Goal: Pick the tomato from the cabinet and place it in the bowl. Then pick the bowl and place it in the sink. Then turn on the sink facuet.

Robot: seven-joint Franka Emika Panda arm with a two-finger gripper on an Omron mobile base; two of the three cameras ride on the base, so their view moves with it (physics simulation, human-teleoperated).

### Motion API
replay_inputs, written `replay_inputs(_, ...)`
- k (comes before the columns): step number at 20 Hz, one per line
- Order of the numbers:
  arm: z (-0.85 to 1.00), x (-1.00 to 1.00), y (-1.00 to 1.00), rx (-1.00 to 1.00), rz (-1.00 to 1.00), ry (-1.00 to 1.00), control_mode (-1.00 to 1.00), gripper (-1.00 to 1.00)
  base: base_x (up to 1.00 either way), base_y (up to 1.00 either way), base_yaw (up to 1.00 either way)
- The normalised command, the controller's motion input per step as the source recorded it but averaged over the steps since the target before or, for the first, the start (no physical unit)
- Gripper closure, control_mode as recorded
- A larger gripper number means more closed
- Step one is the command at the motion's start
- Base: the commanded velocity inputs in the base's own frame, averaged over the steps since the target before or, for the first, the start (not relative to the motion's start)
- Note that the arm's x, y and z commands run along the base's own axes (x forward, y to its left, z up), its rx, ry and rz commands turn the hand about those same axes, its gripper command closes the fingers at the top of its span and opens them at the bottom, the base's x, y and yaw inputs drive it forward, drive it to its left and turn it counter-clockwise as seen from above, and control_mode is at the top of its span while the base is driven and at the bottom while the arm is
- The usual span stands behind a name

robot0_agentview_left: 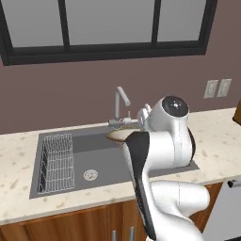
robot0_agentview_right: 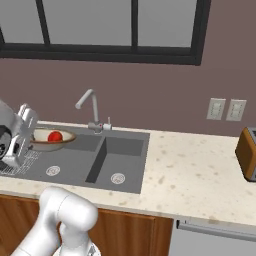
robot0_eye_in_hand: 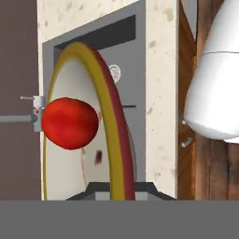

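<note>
- Hand view: my gripper [robot0_eye_in_hand: 122, 189] is pinching the bowl [robot0_eye_in_hand: 114, 116] by its rim.
- Tomato [robot0_agentview_right: 55, 135] sits inside the bowl, above the sink [robot0_agentview_right: 125, 150].

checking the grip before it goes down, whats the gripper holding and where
The gripper is shut on the bowl, pinching its tan-brown rim. The tomato rides inside the bowl, above the sink.

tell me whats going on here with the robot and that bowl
The robot arm is carrying the bowl with the tomato inside it, the gripper shut on the bowl's rim. The bowl hangs over the sink, near the faucet, not yet set down in a basin. No water shows at the faucet.
</note>
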Motion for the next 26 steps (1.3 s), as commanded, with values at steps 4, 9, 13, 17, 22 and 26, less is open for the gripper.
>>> replay_inputs(4,-0.34,0.18,0.52,-0.09,-0.36,0.01,-1.0,1.0,0.0,0.0,0.0)
replay_inputs(9,-0.43,0.47,0.27,-0.01,-0.33,0.0,-1.0,1.0,0.0,0.0,0.0)
replay_inputs(13,-0.53,0.7,0.01,0.0,-0.23,0.0,-1.0,1.0,0.0,0.0,0.0)
replay_inputs(17,-0.79,0.69,0.14,0.0,-0.1,0.0,-1.0,1.0,0.0,0.0,0.0)
replay_inputs(22,-0.72,0.47,0.34,0.0,-0.01,-0.01,-1.0,1.0,0.0,0.0,0.0)
replay_inputs(26,-0.53,0.24,0.21,0.0,0.0,-0.01,-1.0,1.0,0.0,0.0,0.0)
